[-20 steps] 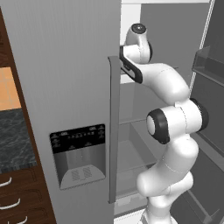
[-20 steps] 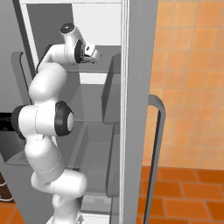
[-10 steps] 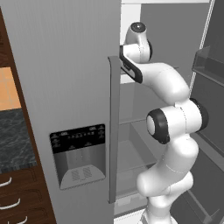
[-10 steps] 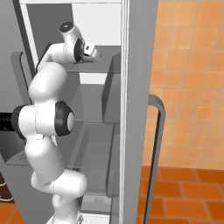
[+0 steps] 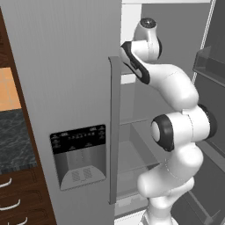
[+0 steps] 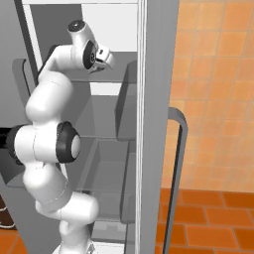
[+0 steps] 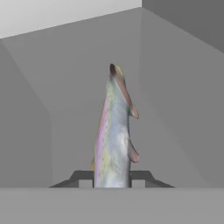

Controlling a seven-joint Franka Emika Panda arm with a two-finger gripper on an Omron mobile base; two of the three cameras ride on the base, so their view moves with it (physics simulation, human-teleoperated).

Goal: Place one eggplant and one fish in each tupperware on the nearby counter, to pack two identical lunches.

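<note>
Gripper [image 7: 112, 179] jaws closed narrow on fish [image 7: 113, 131]; inside fridge [image 5: 66, 66] compartment.

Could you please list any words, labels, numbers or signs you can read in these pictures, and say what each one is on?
None can be read.
Dispenser panel on the fridge door: a row of small pale marks, too small and blurred to read.
Fish in the hand view: no text.

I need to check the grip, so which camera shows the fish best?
The hand view: the fish stands between the two dark fingertips, the gripper shut on it. In the left and right base views the arm reaches into the open fridge; no fish can be made out.
</note>
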